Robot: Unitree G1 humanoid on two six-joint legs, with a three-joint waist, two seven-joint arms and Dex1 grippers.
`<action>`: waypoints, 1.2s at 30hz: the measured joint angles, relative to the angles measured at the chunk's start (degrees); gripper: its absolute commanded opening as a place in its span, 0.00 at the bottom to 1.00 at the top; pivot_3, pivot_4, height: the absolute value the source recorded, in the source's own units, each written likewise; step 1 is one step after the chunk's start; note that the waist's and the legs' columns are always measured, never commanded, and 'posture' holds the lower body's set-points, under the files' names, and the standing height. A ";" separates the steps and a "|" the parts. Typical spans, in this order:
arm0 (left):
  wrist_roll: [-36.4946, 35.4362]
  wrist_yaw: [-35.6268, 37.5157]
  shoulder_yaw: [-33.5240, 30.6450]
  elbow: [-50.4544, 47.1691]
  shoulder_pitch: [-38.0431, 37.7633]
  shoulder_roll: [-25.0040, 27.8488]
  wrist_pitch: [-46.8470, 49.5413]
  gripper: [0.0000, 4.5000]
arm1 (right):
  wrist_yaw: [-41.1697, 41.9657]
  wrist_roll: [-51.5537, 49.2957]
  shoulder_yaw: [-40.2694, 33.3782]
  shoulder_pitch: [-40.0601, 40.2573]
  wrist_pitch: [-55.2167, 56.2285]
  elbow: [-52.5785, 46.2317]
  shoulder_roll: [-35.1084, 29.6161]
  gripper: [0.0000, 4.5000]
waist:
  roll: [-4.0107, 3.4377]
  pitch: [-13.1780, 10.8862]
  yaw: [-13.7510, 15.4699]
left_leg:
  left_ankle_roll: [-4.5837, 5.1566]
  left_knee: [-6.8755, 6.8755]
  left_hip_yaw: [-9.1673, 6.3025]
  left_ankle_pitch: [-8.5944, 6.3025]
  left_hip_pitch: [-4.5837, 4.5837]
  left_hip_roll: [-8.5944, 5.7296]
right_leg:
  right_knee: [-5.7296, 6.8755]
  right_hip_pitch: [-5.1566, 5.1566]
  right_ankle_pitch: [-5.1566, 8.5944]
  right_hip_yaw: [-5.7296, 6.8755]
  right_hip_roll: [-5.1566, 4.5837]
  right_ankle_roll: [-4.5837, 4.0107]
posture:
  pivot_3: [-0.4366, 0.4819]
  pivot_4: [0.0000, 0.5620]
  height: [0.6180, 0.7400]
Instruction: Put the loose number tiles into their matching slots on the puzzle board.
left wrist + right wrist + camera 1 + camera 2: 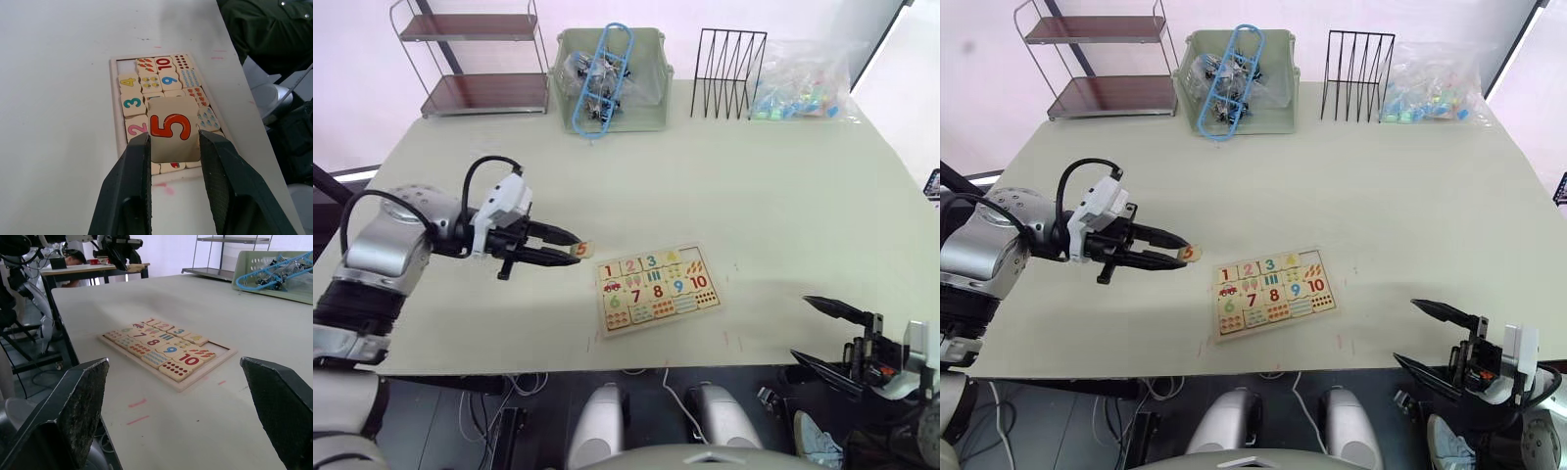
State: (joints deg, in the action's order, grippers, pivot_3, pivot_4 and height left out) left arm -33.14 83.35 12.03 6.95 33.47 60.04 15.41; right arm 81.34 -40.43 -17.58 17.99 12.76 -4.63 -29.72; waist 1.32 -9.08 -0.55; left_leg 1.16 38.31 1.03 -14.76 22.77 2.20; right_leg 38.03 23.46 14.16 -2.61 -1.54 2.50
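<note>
My left gripper (578, 250) is shut on a pale-wood tile with an orange 5 (169, 128). It holds the tile above the table, just off the puzzle board's (182, 386) left end. The board lies flat near the table's front edge. Tiles 1, 2, 3 and 4 sit in its top row, and one empty slot (124, 65) shows at that row's right end. The rows below are filled with numerals up to 10 and counting pictures. My right gripper (803, 328) hangs open and empty over the table's front right edge, well clear of the board.
Along the back of the table stand a metal shelf rack (475, 59), a pale green bin (651, 108) holding a blue frame, a black wire rack (728, 73) and a clear bag of colourful pieces (803, 88). Small red marks dot the table by the board.
</note>
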 measured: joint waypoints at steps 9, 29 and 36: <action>5.07 -9.19 2.34 -11.11 5.88 -5.86 15.80 0.21 | -2.30 0.80 1.71 -1.01 -0.05 -1.50 0.92 1.00 | 0.01 0.00 0.25 | 0.00 0.03 -0.02 0.00 0.01 -0.04 | 0.00 -0.01 0.07 -0.03 0.02 0.13 | 0.48 0.27 1.00; 23.27 -15.59 25.12 -10.16 26.93 -23.14 34.02 0.21 | -6.68 2.01 3.11 -0.02 1.40 -3.33 3.14 1.00 | -0.03 -0.02 -0.06 | 0.00 0.04 -0.10 0.01 0.03 -0.02 | 0.01 -0.01 0.07 -0.63 0.55 0.13 | 0.48 0.27 1.00; 28.69 -13.88 31.63 -0.45 32.44 -29.68 35.29 0.21 | -7.94 2.36 3.20 0.32 2.42 -3.46 4.13 1.00 | -0.05 -0.03 -0.11 | 0.00 0.04 -0.09 0.00 0.04 -0.03 | 0.01 0.00 0.09 -0.72 0.59 0.15 | 0.48 0.27 1.00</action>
State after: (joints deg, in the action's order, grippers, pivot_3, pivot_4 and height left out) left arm -4.45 69.47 43.66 6.50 65.91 30.36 50.70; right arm 73.39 -38.07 -14.38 18.30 15.17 -8.09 -25.59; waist 1.27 -9.11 -0.66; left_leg 1.17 38.35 0.94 -14.76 22.81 2.17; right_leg 38.04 23.45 14.25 -3.33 -0.95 2.65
